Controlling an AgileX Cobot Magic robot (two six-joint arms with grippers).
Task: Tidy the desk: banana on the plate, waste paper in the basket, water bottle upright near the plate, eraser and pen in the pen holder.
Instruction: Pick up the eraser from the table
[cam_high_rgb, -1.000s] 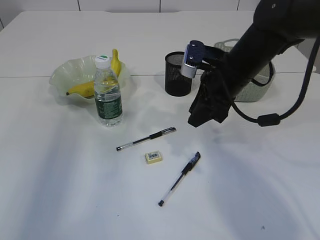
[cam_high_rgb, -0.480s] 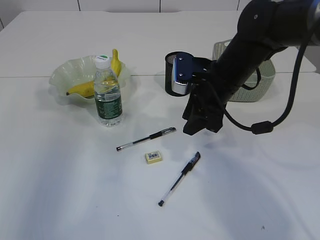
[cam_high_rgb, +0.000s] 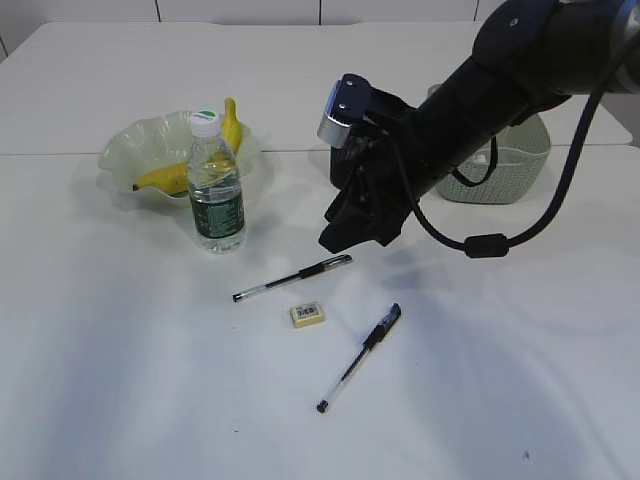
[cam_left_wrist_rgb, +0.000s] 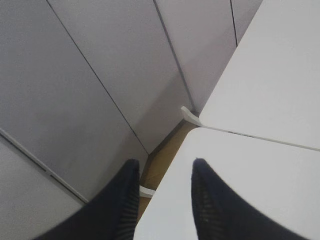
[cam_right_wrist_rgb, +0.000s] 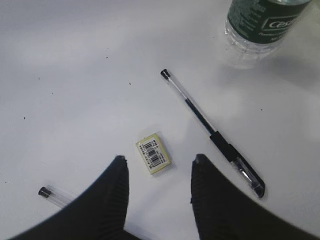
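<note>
Right arm moved left; right fingers (cam_right_wrist_rgb: 157, 187) parted, empty, above eraser (cam_right_wrist_rgb: 153, 153). Left fingers (cam_left_wrist_rgb: 162, 200) parted, empty.

Two pens (cam_high_rgb: 292, 277) (cam_high_rgb: 360, 356), one eraser (cam_high_rgb: 306, 313), one water bottle (cam_high_rgb: 215, 185), one banana (cam_high_rgb: 190, 165), one plate (cam_high_rgb: 135, 140), one pen holder (cam_high_rgb: 340, 165), one basket (cam_high_rgb: 505, 165).

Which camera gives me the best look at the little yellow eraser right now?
The right wrist view: the eraser lies close below the camera, between the open right pincer's fingers, with its barcode sticker clear. The exterior view shows it small, lying on the desk between the two pens. The left wrist view does not show it.
</note>
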